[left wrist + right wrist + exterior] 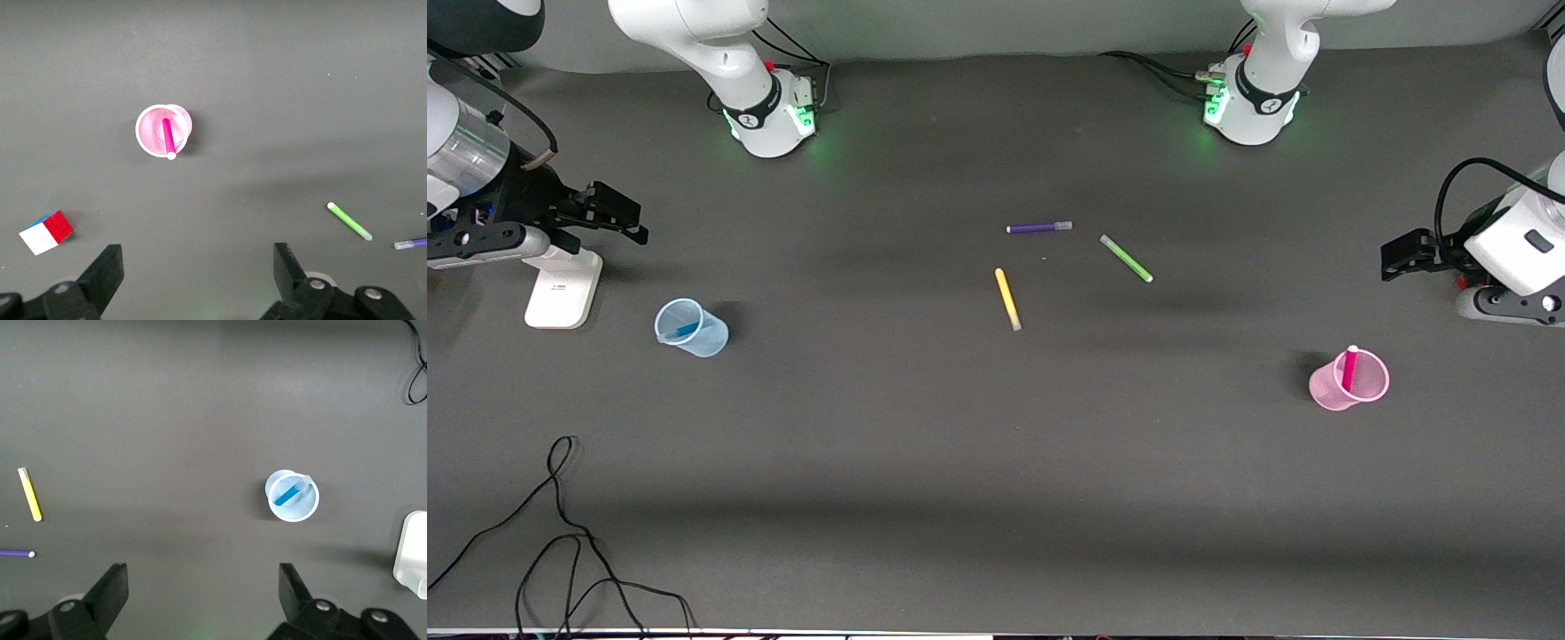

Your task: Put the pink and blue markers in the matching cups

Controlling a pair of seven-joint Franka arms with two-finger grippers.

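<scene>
The pale blue cup point(710, 338) stands toward the right arm's end of the table with the blue marker point(685, 331) inside it. The pink cup point(1327, 388) stands toward the left arm's end with the pink marker point(1349, 367) upright in it, cap end down in the cup. My right gripper point(633, 224) is open and empty, held above the table near the blue cup point(300, 513). My left gripper point(1394, 258) is open and empty, held above the table near the pink cup point(145, 130). Neither gripper touches anything.
A purple marker point(1039, 228), a green marker point(1126, 259) and a yellow marker point(1008, 299) lie mid-table. A white stand point(562, 286) is beside the blue cup. A colour cube point(47, 232) lies near the pink cup. Black cables point(560, 533) trail near the front edge.
</scene>
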